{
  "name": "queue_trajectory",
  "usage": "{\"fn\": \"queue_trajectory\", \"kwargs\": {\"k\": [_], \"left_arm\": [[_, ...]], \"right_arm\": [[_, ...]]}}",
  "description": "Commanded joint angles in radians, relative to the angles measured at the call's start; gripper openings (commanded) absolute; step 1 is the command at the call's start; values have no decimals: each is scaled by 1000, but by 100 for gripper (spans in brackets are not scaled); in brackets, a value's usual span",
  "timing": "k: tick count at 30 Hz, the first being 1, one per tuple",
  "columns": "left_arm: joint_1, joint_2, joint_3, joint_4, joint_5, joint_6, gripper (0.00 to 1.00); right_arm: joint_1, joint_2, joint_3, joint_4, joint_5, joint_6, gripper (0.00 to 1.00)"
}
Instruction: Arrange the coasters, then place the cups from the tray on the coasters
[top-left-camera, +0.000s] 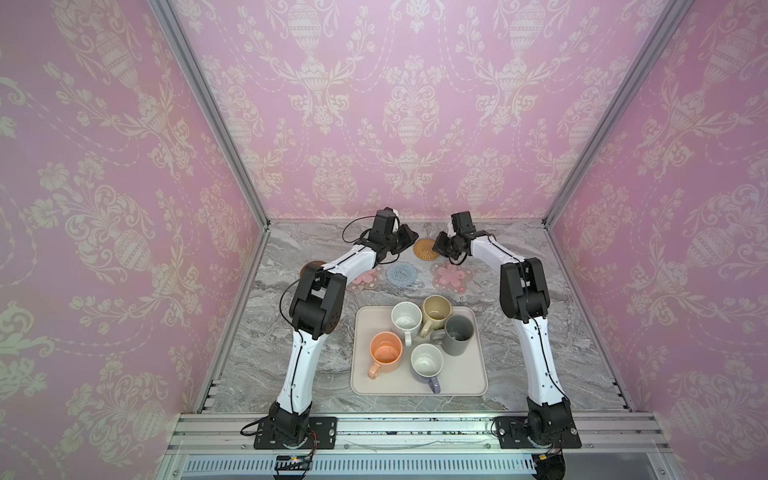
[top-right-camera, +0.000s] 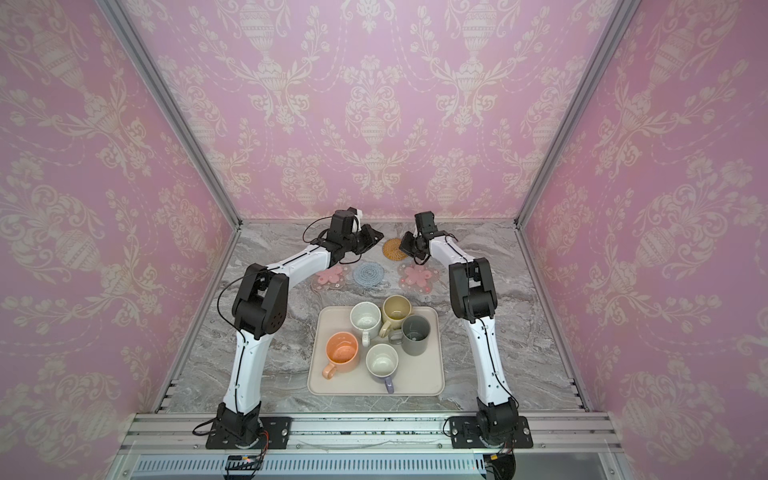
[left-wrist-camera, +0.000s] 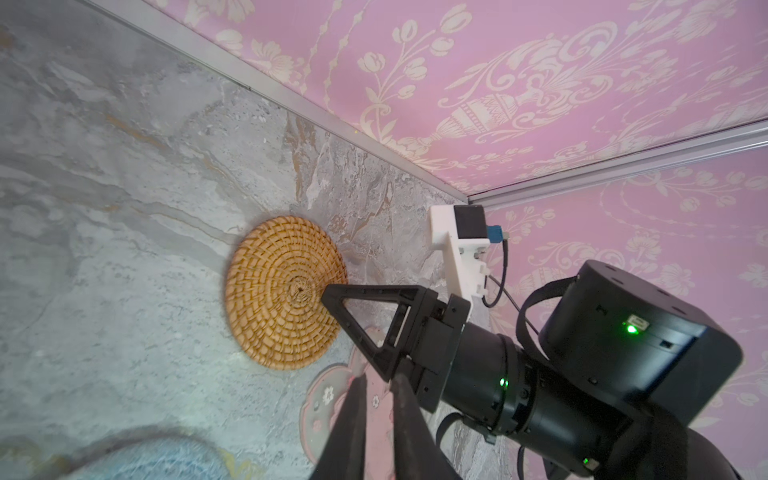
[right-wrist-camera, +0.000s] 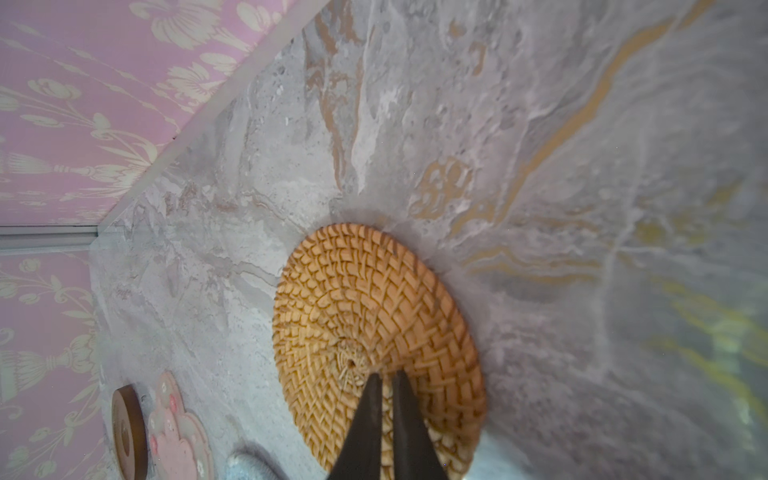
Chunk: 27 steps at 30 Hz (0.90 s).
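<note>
Rattan coaster (top-left-camera: 423, 248), far middle of the worktop (top-left-camera: 291, 332), is pinned near its centre by the right pincer (right-wrist-camera: 386, 376), tips pressed together. The left pincer (left-wrist-camera: 379, 380), almost closed and empty, is held just beside. Firm downward pressure should be applied and the slide made slowly, so it is drawn flat to the right.

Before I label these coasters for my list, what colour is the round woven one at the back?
Golden tan rattan coaster, clearest in the right wrist view.

Five mugs (top-left-camera: 406, 318) upright on cream tray (top-left-camera: 473, 384); coasters (top-left-camera: 402, 274) flat behind it.
</note>
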<state>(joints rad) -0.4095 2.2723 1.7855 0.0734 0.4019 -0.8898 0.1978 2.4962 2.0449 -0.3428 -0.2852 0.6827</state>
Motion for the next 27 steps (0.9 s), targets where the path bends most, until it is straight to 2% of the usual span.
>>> {"fn": "queue_trajectory", "kwargs": {"k": [1,7,11,22,27], "left_arm": [[-2,-65,-25,-66,-40,74,17],[-6,-88,-49,-90,-49,94,17],[-16,-90,-48,-112,-53,110,17],[-52,-96,-27,-181,-71,134,17],[-70,-106,-21,-213,-81,146,17]], "right_arm": [[-52,13,5,-84,84,19,11],[-129,-15,-5,-108,120,2,10],[-179,-60,-70,-99,127,-8,9],[-286,-314,-477,38,136,-14,9],[-315,-406,-605,54,132,-24,9]]}}
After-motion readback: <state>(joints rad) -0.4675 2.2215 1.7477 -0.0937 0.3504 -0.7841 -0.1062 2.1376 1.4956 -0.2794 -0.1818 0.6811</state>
